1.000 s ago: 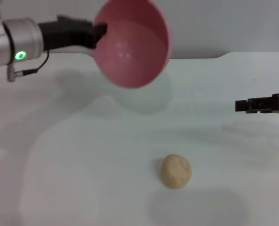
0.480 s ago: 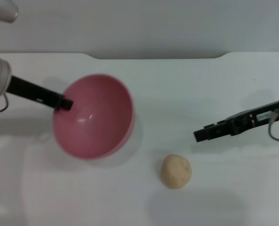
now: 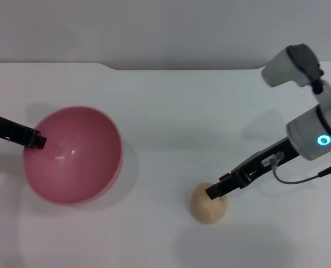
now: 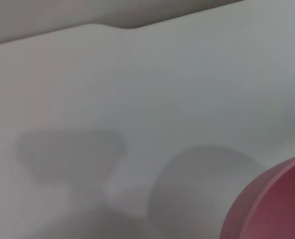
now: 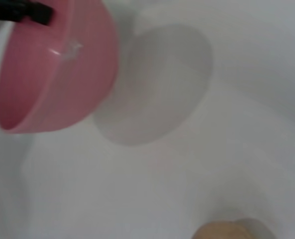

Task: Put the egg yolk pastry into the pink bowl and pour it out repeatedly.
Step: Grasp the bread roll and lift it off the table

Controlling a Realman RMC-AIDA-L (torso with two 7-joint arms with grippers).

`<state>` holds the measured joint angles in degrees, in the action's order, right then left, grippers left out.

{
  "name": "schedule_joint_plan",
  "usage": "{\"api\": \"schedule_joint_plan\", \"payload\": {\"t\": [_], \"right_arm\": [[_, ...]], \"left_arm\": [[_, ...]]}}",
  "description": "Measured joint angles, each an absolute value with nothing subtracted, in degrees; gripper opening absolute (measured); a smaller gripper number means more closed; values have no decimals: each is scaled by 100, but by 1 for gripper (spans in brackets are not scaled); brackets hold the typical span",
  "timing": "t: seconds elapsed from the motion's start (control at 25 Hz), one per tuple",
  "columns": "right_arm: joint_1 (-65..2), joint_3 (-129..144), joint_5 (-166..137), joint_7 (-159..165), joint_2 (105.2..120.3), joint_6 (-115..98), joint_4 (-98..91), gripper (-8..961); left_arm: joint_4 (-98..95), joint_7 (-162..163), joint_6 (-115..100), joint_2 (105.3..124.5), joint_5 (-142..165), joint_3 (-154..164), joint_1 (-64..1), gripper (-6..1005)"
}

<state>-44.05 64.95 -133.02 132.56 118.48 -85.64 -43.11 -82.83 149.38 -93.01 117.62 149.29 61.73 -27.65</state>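
The pink bowl (image 3: 76,159) is held upright above the left of the white table, its inside empty. My left gripper (image 3: 36,139) is shut on the bowl's left rim, reaching in from the left edge. The egg yolk pastry (image 3: 209,209), a small tan ball, lies on the table at front centre-right, outside the bowl. My right gripper (image 3: 216,191) comes in from the right and its tip is at the pastry's top. The left wrist view shows mostly bare table and part of the bowl. The right wrist view shows the bowl (image 5: 52,74) and the pastry's top (image 5: 232,230).
The white table (image 3: 171,111) ends at a grey wall along the back. Bare surface lies between the bowl and the pastry. The right arm's body with a blue light (image 3: 321,139) stands above the table's right side.
My left gripper brought the bowl down from higher up and tilted to upright at the left. My right gripper moved in from the right onto the pastry. The pastry has not moved.
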Motion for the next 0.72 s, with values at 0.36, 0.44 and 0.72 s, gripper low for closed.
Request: {"api": "schedule_joint_plan", "payload": {"t": [0.36, 0.44, 0.72], "right_arm": [[-4736, 7336, -13257, 13575, 11911, -7710, -3629, 552], [-4764, 7491, -13251, 13743, 11917, -7516, -3583, 552], [-4717, 7505, -13198, 13825, 11888, -7538, -3692, 529]], "left_arm": [[-8251, 14943, -9302, 11787, 14942, 6293, -2770, -2], [-8247, 14943, -9299, 11790, 14943, 6377, -2781, -2], [-8237, 14952, -9284, 11789, 14947, 6566, -2829, -2]]}}
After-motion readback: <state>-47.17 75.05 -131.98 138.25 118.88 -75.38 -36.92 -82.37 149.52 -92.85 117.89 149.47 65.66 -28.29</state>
